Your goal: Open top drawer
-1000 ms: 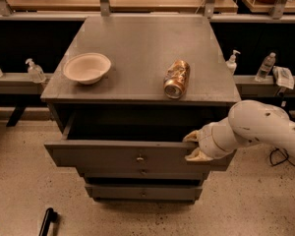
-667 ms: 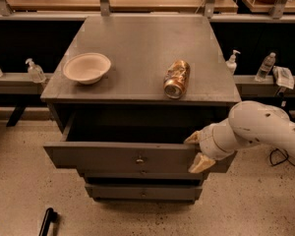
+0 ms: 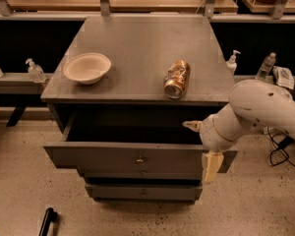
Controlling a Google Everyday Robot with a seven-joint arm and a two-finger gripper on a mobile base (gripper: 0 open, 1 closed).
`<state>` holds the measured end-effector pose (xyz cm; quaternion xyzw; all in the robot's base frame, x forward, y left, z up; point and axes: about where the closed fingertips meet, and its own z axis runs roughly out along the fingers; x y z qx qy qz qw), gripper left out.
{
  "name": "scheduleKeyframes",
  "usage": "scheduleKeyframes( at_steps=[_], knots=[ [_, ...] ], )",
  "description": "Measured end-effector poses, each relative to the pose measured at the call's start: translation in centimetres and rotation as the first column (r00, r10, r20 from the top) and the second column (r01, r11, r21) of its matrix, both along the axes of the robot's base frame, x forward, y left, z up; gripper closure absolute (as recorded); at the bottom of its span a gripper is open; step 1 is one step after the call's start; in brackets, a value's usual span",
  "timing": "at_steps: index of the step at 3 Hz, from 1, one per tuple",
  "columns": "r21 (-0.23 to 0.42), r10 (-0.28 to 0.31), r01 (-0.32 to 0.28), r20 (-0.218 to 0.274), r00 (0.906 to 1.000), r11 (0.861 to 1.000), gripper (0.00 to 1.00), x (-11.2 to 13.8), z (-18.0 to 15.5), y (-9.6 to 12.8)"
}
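Hand (image 3: 197, 152) lower at right end of left-right, camera-facing top drawer (image 3: 108, 157)

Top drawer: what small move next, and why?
Probably pull the wide grey top drawer slightly farther straight out: it stands partly open, and the gripper, open, straddles the right end of its front, placed to drag it.

Bowl (image 3: 87, 68) left, can (image 3: 177, 78) right on cabinet top (image 3: 147, 38); gripper (image 3: 197, 150) at top drawer (image 3: 113, 156) front's right end
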<state>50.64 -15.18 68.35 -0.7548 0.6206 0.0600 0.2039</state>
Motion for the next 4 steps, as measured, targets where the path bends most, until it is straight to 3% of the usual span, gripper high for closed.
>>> scheduleKeyframes(
  at_steps=[1, 2, 3, 4],
  knots=[
    [-0.038, 0.06, -0.063, -0.066, 0.996, 0.997, 0.12, -1.0, 1.1, 0.2],
    [-0.095, 0.074, -0.089, -0.153, 0.9854, 0.991, 0.42, -1.2, 0.3, -0.5],
    [-0.133, 0.061, -0.089, -0.206, 0.9766, 0.987, 0.73, -1.2, -0.5, -1.5],
    [-0.142, 0.067, -0.101, -0.227, 0.9717, 0.985, 0.93, -1.3, -0.4, -1.9]
  ],
)
